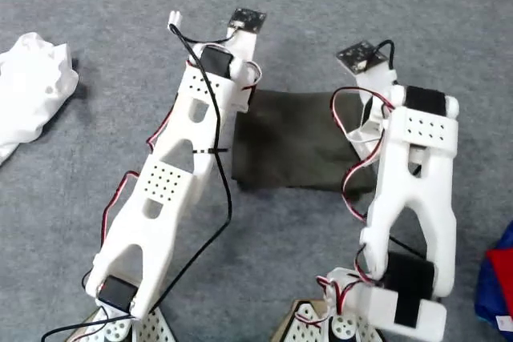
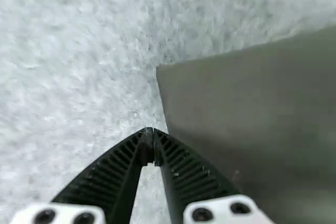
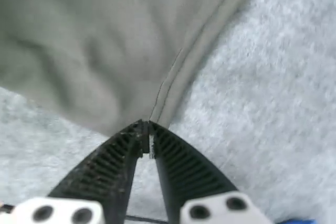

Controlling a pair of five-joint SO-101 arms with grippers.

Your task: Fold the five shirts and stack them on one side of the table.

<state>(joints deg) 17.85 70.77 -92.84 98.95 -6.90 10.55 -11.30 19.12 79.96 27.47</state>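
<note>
Left gripper (image 2: 151,139) is pressed fully shut right at the edge of the olive shirt (image 2: 252,119). Right gripper (image 3: 145,129) is clamped tight on its hem, it seems.

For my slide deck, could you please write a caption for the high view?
Two white arms bracket a folded dark shirt on a grey table; a crumpled white shirt lies far left.

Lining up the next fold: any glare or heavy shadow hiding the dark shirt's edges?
High view: even light, only soft shadows on the dark shirt; the white shirt glares, its folds faint. Left wrist view: shirt corner stands out against the pale table, shade deepens near the right claw. Right wrist view: soft fold shadows, seam legible.
</note>
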